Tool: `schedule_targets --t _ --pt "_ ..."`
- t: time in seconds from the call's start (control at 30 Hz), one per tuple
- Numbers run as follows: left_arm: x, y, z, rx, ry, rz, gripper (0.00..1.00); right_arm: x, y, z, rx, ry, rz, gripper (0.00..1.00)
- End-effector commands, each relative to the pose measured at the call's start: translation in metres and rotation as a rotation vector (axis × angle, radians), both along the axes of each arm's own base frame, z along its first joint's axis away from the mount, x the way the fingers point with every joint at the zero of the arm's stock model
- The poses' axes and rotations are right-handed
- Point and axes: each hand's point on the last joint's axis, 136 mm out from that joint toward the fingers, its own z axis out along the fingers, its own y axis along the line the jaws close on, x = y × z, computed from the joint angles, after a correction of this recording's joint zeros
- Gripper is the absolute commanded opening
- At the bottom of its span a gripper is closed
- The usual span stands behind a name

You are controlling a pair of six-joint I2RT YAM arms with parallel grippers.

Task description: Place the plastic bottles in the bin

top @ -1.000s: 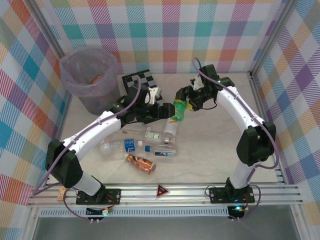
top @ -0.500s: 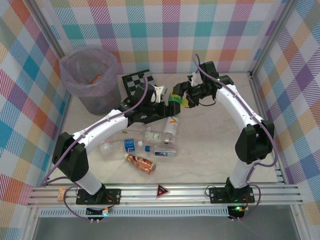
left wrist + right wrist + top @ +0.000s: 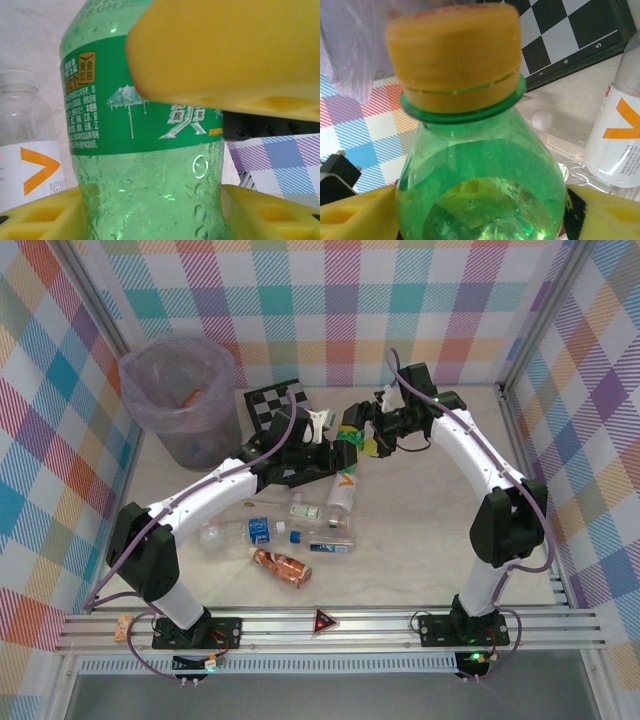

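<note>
The green bottle (image 3: 145, 165) is held over the counter (image 3: 420, 540), between its middle and its far edge, where the two arms meet. It is translucent plastic beaded with droplets. A glossy green label with white print wraps its body, and its rounded shoulder narrows to a squat yellow-orange cap (image 3: 455, 55).

The left jaws pinch the smooth lower body below the label, with a blocky yellow pad (image 3: 40, 215) pressed against each side. The right jaws flank the shoulder just under the cap, their yellow pads (image 3: 355, 215) close on either side. I cannot tell whether they press on the plastic or stand slightly off it.

The bin (image 3: 200, 435) is a round grey tub in the far left corner of the counter, lined with a crinkled, translucent lilac bag (image 3: 150, 370). A flat black-and-white chequered board (image 3: 275, 400) lies just beside it along the far edge.

On the pale, faintly marbled counter under the green bottle lies a clear bottle (image 3: 343, 492) with an orange chevron on its white label. Clear bottles (image 3: 250, 532) with blue labels lie on their sides left of the middle. A brown-orange bottle (image 3: 282, 566) lies closest to the near edge.
</note>
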Motion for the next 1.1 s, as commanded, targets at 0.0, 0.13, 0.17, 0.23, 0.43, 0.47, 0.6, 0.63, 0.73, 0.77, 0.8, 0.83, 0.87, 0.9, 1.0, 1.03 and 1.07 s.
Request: schedule_targets --t 0.0,0.13,0.17,0.23,0.43,0.47,0.6,0.63,0.73,0.77,0.8,0.83,0.87,0.9,1.0,1.03,1.07 --pt "-0.001 -0.007 0.01 -0.031 -0.026 -0.015 0.56 0.005 -0.008 0.012 0.026 0.001 -0.004 0.86" --pt "0.0 -0.006 0.005 -0.037 -0.02 -0.006 0.56 0.01 -0.031 0.031 0.041 -0.028 -0.052 0.88" --pt "0.0 -0.006 0.004 -0.032 -0.021 -0.005 0.56 0.011 -0.039 0.035 0.036 -0.038 -0.068 0.88" --pt "0.0 -0.005 0.002 -0.02 -0.022 0.0 0.55 0.012 -0.055 0.046 0.035 -0.064 -0.1 0.88" --pt "0.017 0.012 0.015 0.025 -0.006 0.043 0.51 0.003 -0.097 0.059 -0.007 -0.165 -0.158 0.89" --pt "0.02 0.02 0.018 0.049 -0.006 0.047 0.5 -0.002 -0.101 0.055 -0.022 -0.17 -0.157 0.89" --pt "0.044 0.051 0.061 0.091 -0.1 0.087 0.5 -0.02 -0.109 0.031 -0.092 -0.142 -0.144 0.88" --pt "0.052 0.063 0.074 0.105 -0.126 0.109 0.5 -0.024 -0.11 0.025 -0.1 -0.134 -0.14 0.88" --pt "0.079 0.103 0.11 0.134 -0.202 0.191 0.49 -0.033 -0.112 0.012 -0.109 -0.116 -0.139 0.88" --pt "0.088 0.119 0.12 0.144 -0.22 0.226 0.48 -0.036 -0.112 0.008 -0.11 -0.11 -0.139 0.87" --pt "0.096 0.133 0.127 0.145 -0.228 0.259 0.47 -0.037 -0.112 0.006 -0.113 -0.11 -0.139 0.87" --pt "0.105 0.149 0.135 0.138 -0.237 0.293 0.45 -0.038 -0.113 0.002 -0.122 -0.108 -0.138 0.87" --pt "0.114 0.165 0.142 0.131 -0.249 0.33 0.44 -0.038 -0.115 -0.001 -0.139 -0.105 -0.141 0.87" --pt "0.121 0.179 0.147 0.128 -0.259 0.365 0.42 -0.039 -0.117 -0.005 -0.155 -0.1 -0.14 0.87" --pt "0.144 0.229 0.16 0.137 -0.287 0.498 0.37 -0.041 -0.12 -0.009 -0.178 -0.096 -0.134 0.87" --pt "0.15 0.246 0.164 0.133 -0.291 0.54 0.36 -0.042 -0.12 -0.009 -0.18 -0.096 -0.13 0.87" --pt "0.156 0.263 0.165 0.128 -0.291 0.584 0.35 -0.042 -0.12 -0.01 -0.182 -0.096 -0.127 0.87"
